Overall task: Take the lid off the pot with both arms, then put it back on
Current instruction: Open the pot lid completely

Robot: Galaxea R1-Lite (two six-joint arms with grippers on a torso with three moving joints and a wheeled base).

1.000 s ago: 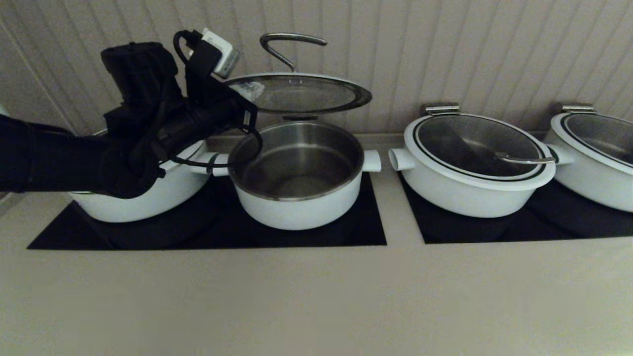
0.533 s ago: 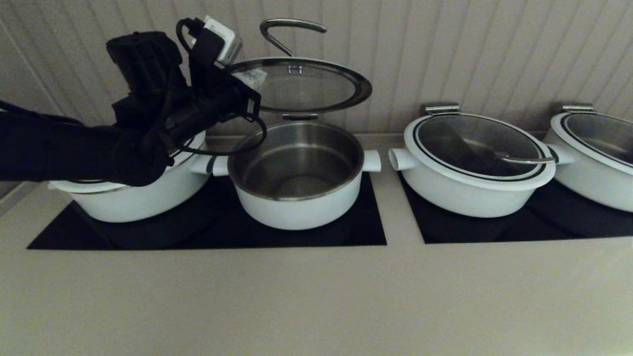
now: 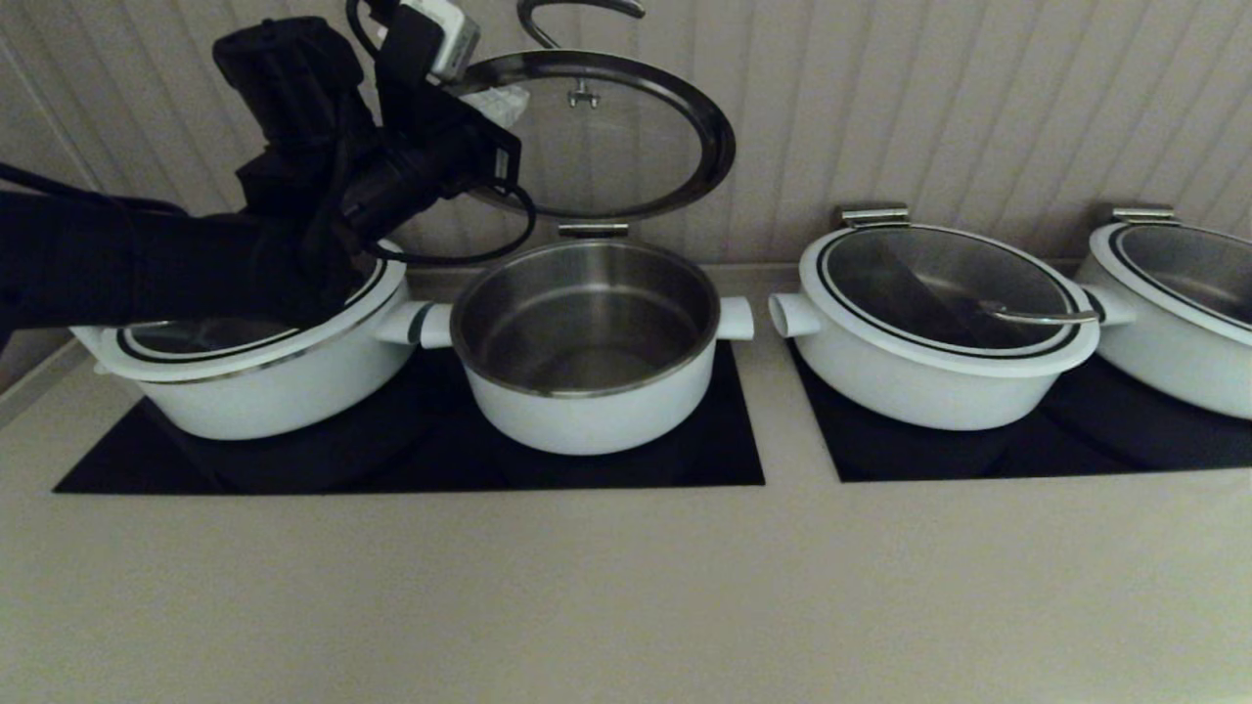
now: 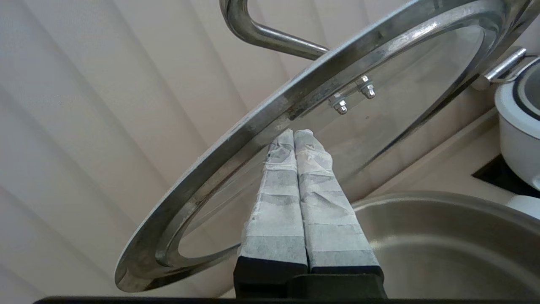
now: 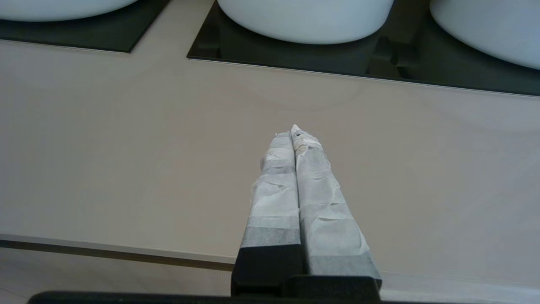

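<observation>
The lid [image 3: 626, 147] is raised above the open pot [image 3: 587, 420], tilted steeply with its underside facing me. Its lower edge is near a steel bracket [image 3: 594, 231] at the pot's back rim. Its curved steel handle [image 3: 577, 8] is at the top of the head view. My left gripper [image 3: 501, 98] is shut and empty, its fingertips pressed up against the lid's underside near the rim. In the left wrist view the gripper [image 4: 294, 134] touches the lid [image 4: 236, 143] above the pot's steel inside [image 4: 443, 253]. My right gripper [image 5: 293, 131] is shut and empty, low over the counter.
A wide lidded pan [image 3: 254, 381] sits under my left arm, touching the pot's left handle. Two more wide lidded pans [image 3: 939, 381] [image 3: 1174, 342] stand to the right. Black cooktops [image 3: 421, 460] [image 3: 1027, 450] lie under them. A ribbed wall stands close behind.
My left gripper has risen and pushed the lid's left side up. The lid has swung from tilted to more steeply tilted. The pot has not moved.
</observation>
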